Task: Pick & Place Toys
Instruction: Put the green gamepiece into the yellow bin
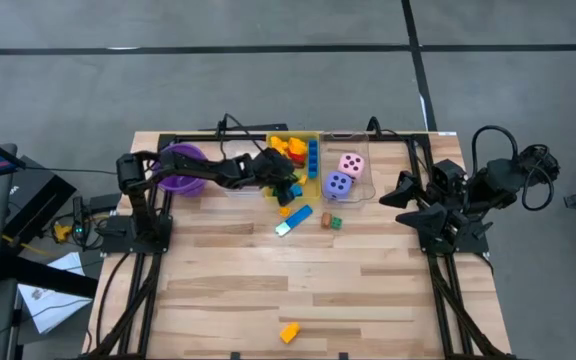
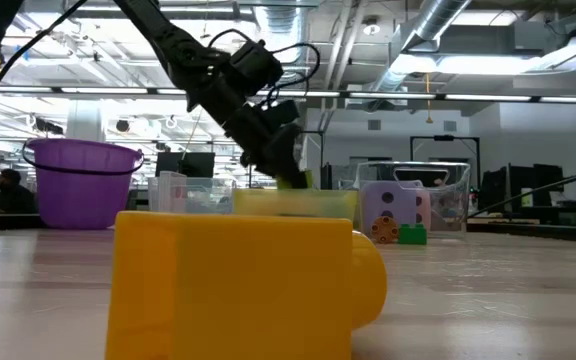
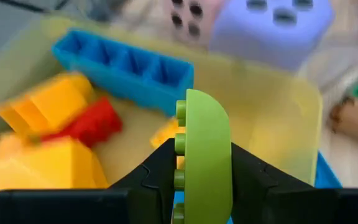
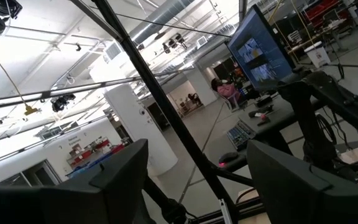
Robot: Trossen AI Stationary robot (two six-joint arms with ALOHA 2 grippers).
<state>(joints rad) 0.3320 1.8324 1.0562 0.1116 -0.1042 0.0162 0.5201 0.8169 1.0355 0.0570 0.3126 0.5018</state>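
A green block (image 3: 202,155) with a round top sits pinched tight between the 2 dark fingers of the left gripper (image 3: 202,177). It hangs just over the yellow bin (image 3: 278,134). Inside that bin lie a long blue block (image 3: 126,67), a red block (image 3: 91,124) and some yellow blocks (image 3: 39,112).

From above, the yellow bin is at about 12 o'clock on the desk (image 1: 368,280). At its 3 o'clock is a clear bin (image 1: 346,150) holding a pink die (image 1: 351,164) and a purple die (image 1: 338,185). Loose toys lie on the desk at about 6 o'clock from the bins, with 1 yellow block (image 1: 289,332) far down at the near edge. A purple bowl (image 1: 181,166) sits at 9 o'clock from the bins.

The right gripper (image 4: 197,180) waits at the desk's 3 o'clock side, its fingers apart and holding nothing.

The step looks like dropping the green block in. Next, the fingers should let go, probably a bit lower, though the height is hard to judge.
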